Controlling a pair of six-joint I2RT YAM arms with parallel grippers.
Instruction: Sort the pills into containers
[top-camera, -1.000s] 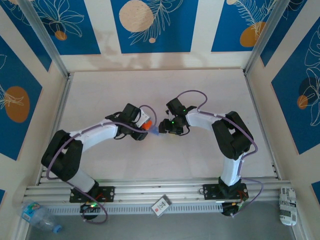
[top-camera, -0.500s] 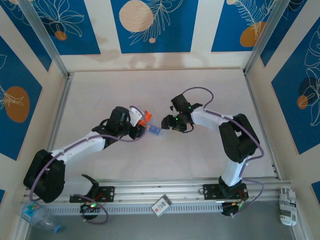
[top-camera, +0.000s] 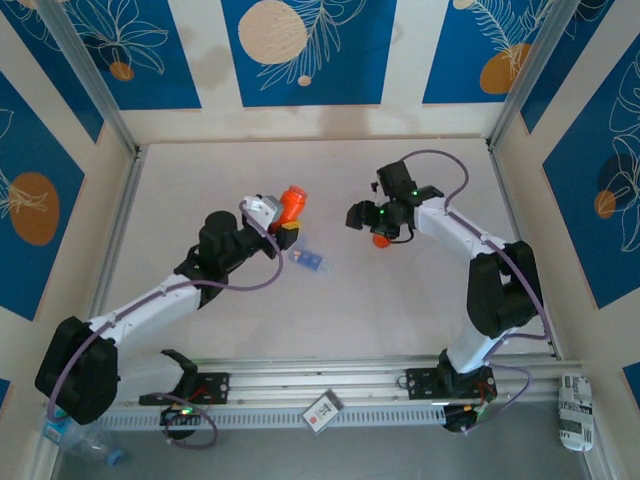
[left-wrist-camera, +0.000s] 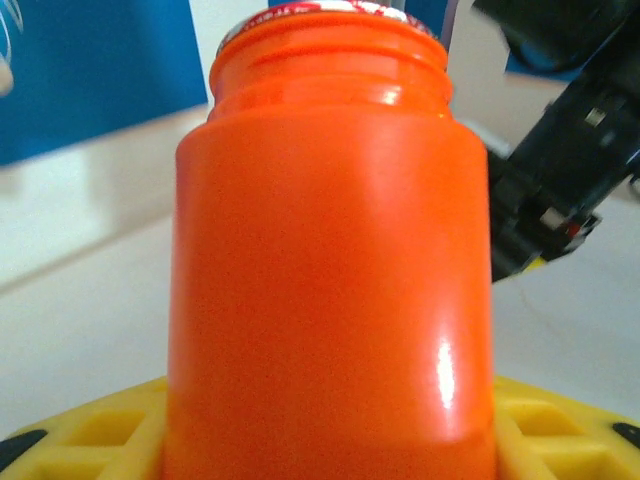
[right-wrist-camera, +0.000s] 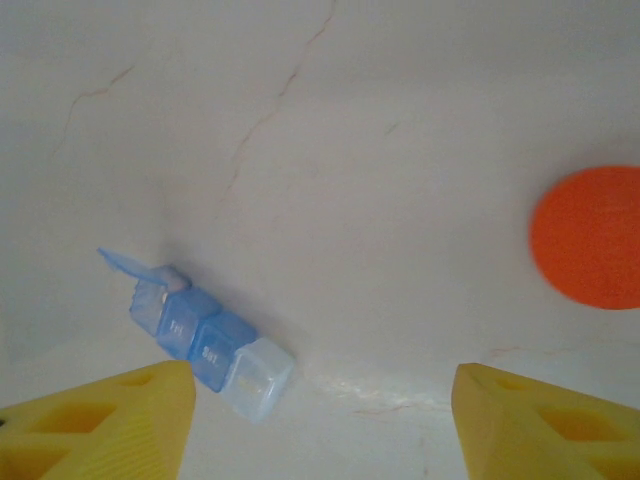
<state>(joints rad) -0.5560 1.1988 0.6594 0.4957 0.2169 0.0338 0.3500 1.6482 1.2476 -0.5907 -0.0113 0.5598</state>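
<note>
Your left gripper (top-camera: 287, 216) is clamped on the orange cylindrical plastic bottle (left-wrist-camera: 330, 260). Its yellow ribbed fingers (left-wrist-camera: 85, 440) press the lower body from both sides, so the threaded neck stands free above the grip. That hold looks chosen for pouring: the neck carries no cap and no part of the gripper blocks it. From above, you can see the bottle on the far side of the small flat translucent blue plastic box with a row of compartments (right-wrist-camera: 210, 340), near it but not over it.

Your right gripper (right-wrist-camera: 320, 415) hangs with its yellow fingertips spread wide and nothing between them. The round flat orange cap (right-wrist-camera: 590, 235) lies on the pale table top (top-camera: 420, 310) beside that gripper, well apart from the box, which I judge keeps it clear of the pouring spot.

The box lies flat on the table between the two arms, slanted across the right wrist view. The lid at its far end stands up as a thin blue flap (right-wrist-camera: 125, 262), so that compartment is open. The next ones look closed, and the near end cell is paler, almost clear. Whether any pill sits in a compartment, you cannot tell. The bottle wall is opaque, so its contents are hidden too.

By my reading, the pouring is done. What is left is for your right gripper to pick up the orange cap, most likely to close the bottle
</note>
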